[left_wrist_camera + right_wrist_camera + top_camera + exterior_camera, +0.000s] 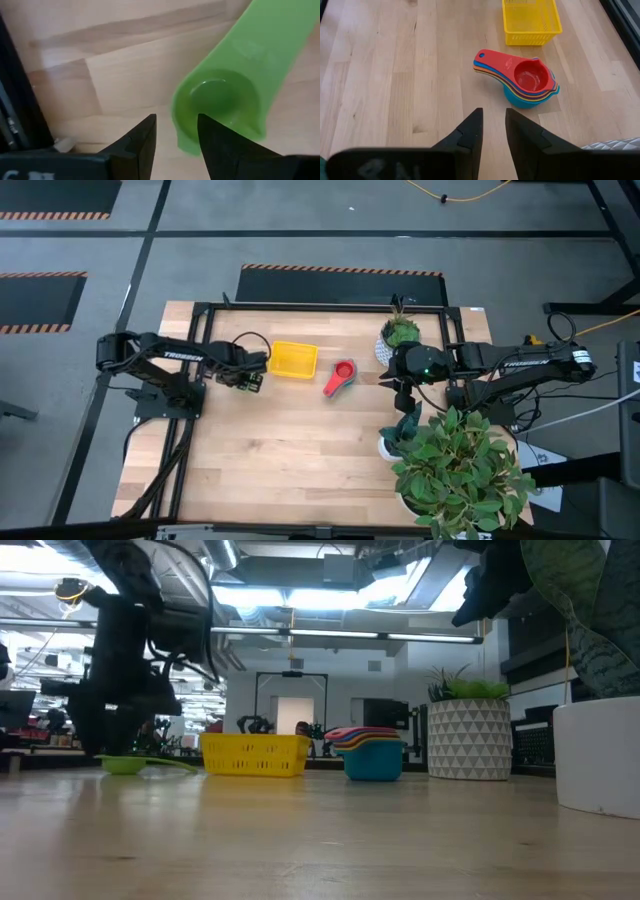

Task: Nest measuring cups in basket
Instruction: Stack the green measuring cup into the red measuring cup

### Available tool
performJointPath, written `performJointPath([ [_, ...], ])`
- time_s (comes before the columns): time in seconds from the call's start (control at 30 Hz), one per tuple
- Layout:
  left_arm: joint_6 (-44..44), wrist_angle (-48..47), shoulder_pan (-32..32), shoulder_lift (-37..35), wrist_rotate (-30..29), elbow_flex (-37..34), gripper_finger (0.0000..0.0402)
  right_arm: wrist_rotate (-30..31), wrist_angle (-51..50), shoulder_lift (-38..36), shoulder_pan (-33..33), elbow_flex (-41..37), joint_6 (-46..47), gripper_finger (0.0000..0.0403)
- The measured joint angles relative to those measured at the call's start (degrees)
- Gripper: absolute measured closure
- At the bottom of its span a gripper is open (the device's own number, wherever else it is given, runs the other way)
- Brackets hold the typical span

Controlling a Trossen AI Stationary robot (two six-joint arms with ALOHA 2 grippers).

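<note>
The word "TROSSEN" is printed in white along the forearm of each dark arm in the high view; no other writing can be read. The left pincer [250, 378] is lowered to the wooden tabletop [290, 450] just beside the near-left corner of the yellow basket [293, 360], its fingers [145, 140] a narrow gap apart with nothing between them, directly over the rim of the green measuring cup [220, 105], which lies flat on the wood outside the basket. In the low view this green cup shows as a thin green shape under the left arm, to the left of the basket. The stack of measuring cups [520, 80], red uppermost with orange and blue rims showing beneath, sits on the tabletop beside the basket, apart from it, handles pointing away from the right arm. The right pincer [492, 127] hangs above bare wood near the stack, its fingers narrowly parted and empty. A white patterned plant pot [470, 740] with green fronds stands at the far right edge of the tabletop, and a large leafy plant [460, 470] in a white pot occupies the near right corner, covering part of the right arm in the high view.
</note>
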Motion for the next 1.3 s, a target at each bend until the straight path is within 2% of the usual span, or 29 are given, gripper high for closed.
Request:
performJointPath([
  [0.2, -1.14, 7.63, 0.0, -0.26, 0.98, -3.29, 0.0266, 0.0, 0.0, 0.0, 0.0, 0.0, 0.0, 0.0315],
  [0.37, -1.04, 7.64, 0.0, -0.2, 0.77, -3.38, 0.0273, 0.0, 0.0, 0.0, 0.0, 0.0, 0.0, 0.0315],
  [0.8, -0.42, 4.14, 0.0, -0.29, -0.79, -3.4, 0.0381, -0.01, 0.0, 0.0, 0.0, 0.0, 0.02, 0.0315],
  [0.97, 0.61, 0.1, -0.04, -0.37, -0.6, -3.31, 0.0392, -0.02, 0.0, 0.0, 0.0, 0.0, 0.04, 0.0315],
  [1.17, 6.53, -5.96, -0.29, -0.25, 2.67, -3.46, 0.0386, -0.02, 0.0, 0.0, 0.0, 0.0, 0.04, 0.0315],
  [1.3, 15.41, -6.83, -2.61, -0.08, 10.92, -3.07, 0.0389, -0.02, -0.02, 0.0, -0.02, 0.0, 0.04, 0.0315],
])
